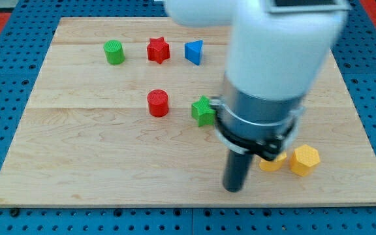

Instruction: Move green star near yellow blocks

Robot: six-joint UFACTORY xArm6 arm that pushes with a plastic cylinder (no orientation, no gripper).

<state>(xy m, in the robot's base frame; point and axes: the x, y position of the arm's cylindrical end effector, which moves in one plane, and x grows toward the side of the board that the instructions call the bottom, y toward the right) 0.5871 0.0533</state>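
The green star (203, 111) lies near the board's middle, partly hidden on its right side by the arm. A yellow hexagonal block (303, 160) sits at the lower right, with another yellow block (273, 162) just left of it, half hidden by the arm. My tip (234, 188) is at the end of the dark rod, below and to the right of the green star and left of the yellow blocks, touching none of them.
A green cylinder (115, 52), a red star (158, 50) and a blue triangular block (194, 52) stand in a row near the view's top. A red cylinder (158, 103) sits left of the green star. The wooden board (77, 163) ends near the view's bottom.
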